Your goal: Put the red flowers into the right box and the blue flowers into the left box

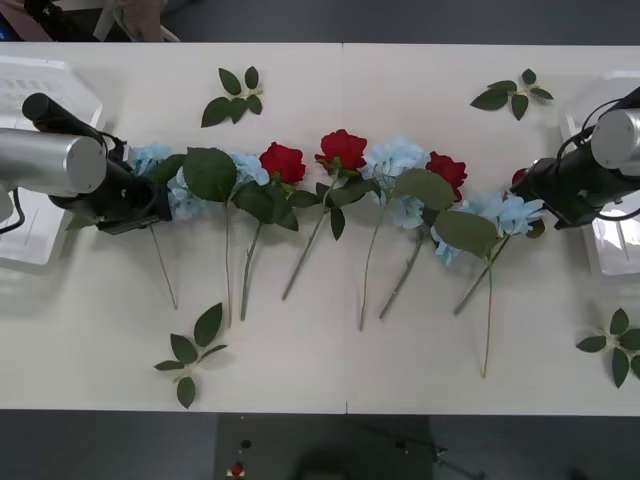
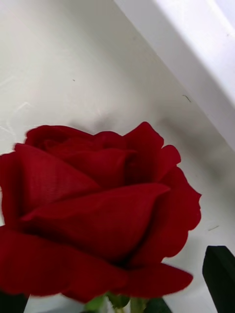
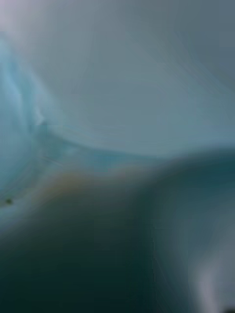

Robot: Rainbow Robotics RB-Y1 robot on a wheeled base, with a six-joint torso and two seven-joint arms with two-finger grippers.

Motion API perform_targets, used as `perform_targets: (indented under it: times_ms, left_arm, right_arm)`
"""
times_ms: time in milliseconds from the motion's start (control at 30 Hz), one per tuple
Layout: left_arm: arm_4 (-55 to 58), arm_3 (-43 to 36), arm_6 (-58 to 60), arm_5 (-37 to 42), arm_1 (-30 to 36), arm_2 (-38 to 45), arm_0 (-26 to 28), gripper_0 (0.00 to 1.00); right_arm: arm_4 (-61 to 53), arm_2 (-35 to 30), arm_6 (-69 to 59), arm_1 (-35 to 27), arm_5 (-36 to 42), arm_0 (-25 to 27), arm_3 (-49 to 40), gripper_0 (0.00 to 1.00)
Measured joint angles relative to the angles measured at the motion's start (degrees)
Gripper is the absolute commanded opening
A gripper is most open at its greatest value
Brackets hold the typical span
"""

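Left gripper (image 1: pixel 150 205) is seen in the front view at the left end of the flower row, against a pale blue artificial hydrangea cluster (image 1: pixel 150 157); its finger state cannot be told. Right gripper (image 1: pixel 527 185) is at the row's right end beside a red bloom (image 1: pixel 519 177). White boxes (image 1: pixel 40 90) (image 1: pixel 610 245) flank the white table (image 1: pixel 340 380). No writing is legible.

Right wrist view: a red artificial rose (image 2: pixel 98 210) is recorded close up, before a white box wall (image 2: pixel 196 58).

Left wrist view: blurred pale blue, grey and dark green only.
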Motion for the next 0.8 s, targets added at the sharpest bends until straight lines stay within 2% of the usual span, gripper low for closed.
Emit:
perform_targets:
  times_ms: [233, 367, 467, 667, 733, 800]
  left_arm:
    - [-0.33, 0.0, 0.0, 0.0, 0.01, -1.21, -1.1, 0.0]
    - [-0.52, -0.61, 0.0, 0.0, 0.83, -1.13, -1.12, 0.0]
    - [-0.48, -4.37, 0.0, 1.35, 4.16, -1.14, -1.4, 0.0]
    - [-1.04, -18.28, -0.61, 12.48, 18.03, -1.18, -5.85, 0.0]
    - [-3.9, -19.97, -4.31, 15.28, 22.56, -1.19, -8.24, 0.0]
    - [-9.02, -19.19, -12.98, 16.27, 25.41, -1.19, -10.1, 0.0]
  right_arm:
    - [0.01, 2.62, 0.0, 0.28, -0.69, 0.0, 0.24, 0.02]
    - [0.2, 1.15, 0.01, 2.22, -1.04, 0.0, 2.56, 0.0]
    - [0.44, 0.8, 0.02, 3.45, -2.6, 0.0, 3.66, 0.0]
    - [0.54, 0.96, 0.17, 3.72, -2.89, -0.22, 3.62, 0.0]
    - [0.54, 0.96, 1.07, 3.72, -3.17, -0.6, 3.62, 0.0]
    - [0.54, 0.97, 2.12, 3.72, -3.85, -1.26, 3.63, 0.0]
